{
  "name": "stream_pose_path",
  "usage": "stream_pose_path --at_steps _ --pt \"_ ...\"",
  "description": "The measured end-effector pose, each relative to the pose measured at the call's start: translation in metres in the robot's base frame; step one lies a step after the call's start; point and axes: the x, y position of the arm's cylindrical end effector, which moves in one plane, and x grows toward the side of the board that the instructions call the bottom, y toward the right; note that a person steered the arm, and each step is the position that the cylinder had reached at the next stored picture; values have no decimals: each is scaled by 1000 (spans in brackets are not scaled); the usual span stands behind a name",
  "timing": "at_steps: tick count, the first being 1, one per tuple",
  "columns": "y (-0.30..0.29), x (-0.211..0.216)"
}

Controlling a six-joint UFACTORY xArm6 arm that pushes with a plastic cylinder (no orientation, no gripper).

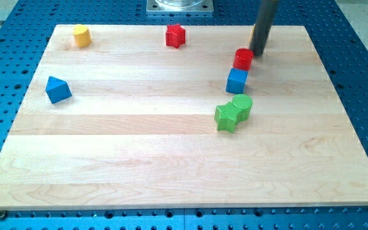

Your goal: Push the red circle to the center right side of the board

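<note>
My tip (257, 53) rests on the board (171, 166) in its upper right part, at the lower end of the dark rod that comes down from the view's top. It carries no jaws and holds nothing; it is a bare end set on the wood. The red circle (243, 59) lies just to the lower left of my tip, so close that the two look to be touching, though from this angle I cannot be sure whether a thin gap remains.

Going from the view's left: the blue triangle (57, 89) sits near the left edge, about halfway up the upper half of the board. Above and a little right of it, near the top edge, is the yellow block (82, 35), which looks roughly cylindrical. Further right along the top edge stands the red star (176, 36), well apart from my tip. Right of centre lies a green star-shaped block (225, 117), with a green circle (241, 105) pressed against its upper right side. Directly above the green pair is the blue cube (237, 81), and the red circle sits against the cube's upper edge, between the cube and my tip.
</note>
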Motion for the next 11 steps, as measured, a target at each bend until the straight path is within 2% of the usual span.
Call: stream_pose_path --at_steps 1,2,4,8,10,11 --pt "-41 0" --pt "-48 11" --pt "10 45" --pt "56 88" --pt "28 102" --pt "30 140"
